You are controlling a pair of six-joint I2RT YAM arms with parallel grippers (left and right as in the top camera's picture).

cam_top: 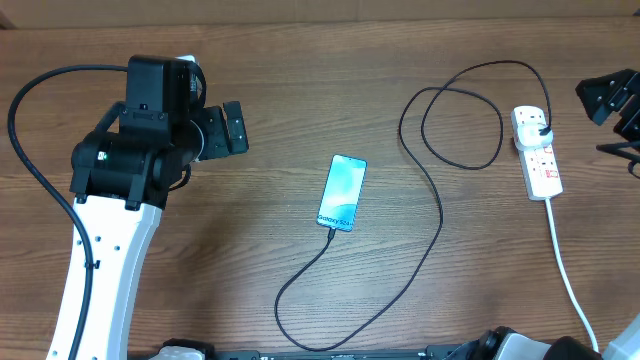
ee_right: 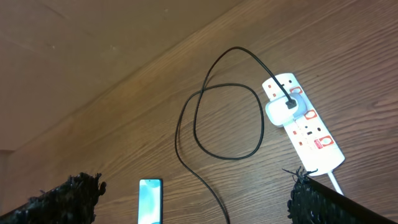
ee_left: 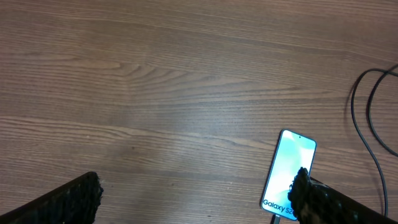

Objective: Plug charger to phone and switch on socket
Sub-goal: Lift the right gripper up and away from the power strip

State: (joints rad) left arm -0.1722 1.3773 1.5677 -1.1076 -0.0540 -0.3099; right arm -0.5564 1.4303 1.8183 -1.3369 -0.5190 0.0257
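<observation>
Both pairs of jaws stand wide and hold nothing. The left gripper (ee_left: 198, 190) hangs over bare table (cam_top: 300, 60), well to the left of the phone (cam_top: 342, 192) and a little beyond it.

The phone lies flat with its screen up and lit. Its long axis runs near to far, the far end leaning slightly right, and the port end faces the robot's side. The charger (cam_top: 439, 218) seems to be seated in that port already. From there the cable curls toward the near edge and swings up to the right of the phone. It then loops once and ends in the plug head (ee_right: 290, 104), which sits in the socket (cam_top: 540, 158).

The socket lies far to the phone's right. It is also laid near to far, and its white cord trails off the near end. So the plugging looks done. Whether the red-marked switch is on is too small to tell, and that is likely what is left.

The right gripper (ee_right: 194, 186) hovers to the right of the socket, farther from the phone.
</observation>
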